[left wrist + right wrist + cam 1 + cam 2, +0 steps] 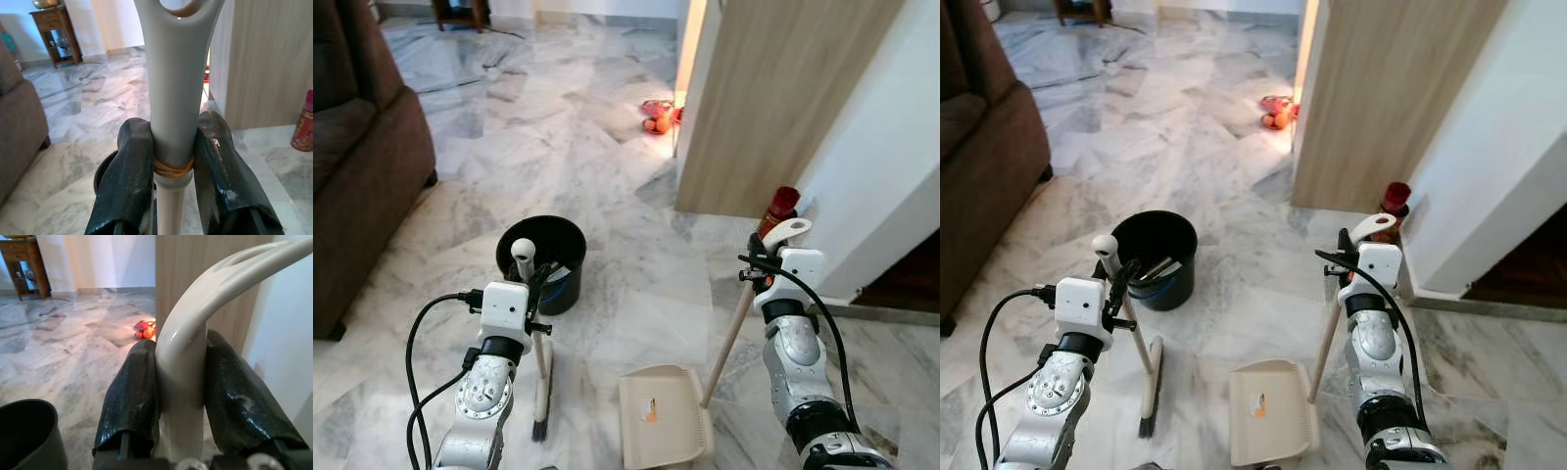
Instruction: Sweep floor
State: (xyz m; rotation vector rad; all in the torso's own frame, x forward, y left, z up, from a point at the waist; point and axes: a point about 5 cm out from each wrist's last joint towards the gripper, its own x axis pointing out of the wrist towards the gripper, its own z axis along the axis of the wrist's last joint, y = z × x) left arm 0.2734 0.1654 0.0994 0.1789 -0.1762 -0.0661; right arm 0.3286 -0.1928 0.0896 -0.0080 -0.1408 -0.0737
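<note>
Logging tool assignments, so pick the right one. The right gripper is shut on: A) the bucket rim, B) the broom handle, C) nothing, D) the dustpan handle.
D. The right gripper has its fingers clamped on the curved cream handle whose pole runs down to the dustpan on the floor, while the left gripper holds the broom beside the bucket.

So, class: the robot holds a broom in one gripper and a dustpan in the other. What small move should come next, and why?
Probably draw the broom sideways toward the dustpan. The left gripper is shut on the broom handle, the right gripper on the dustpan handle; the bristles sit on the floor just left of the pan, which rests flat.
</note>
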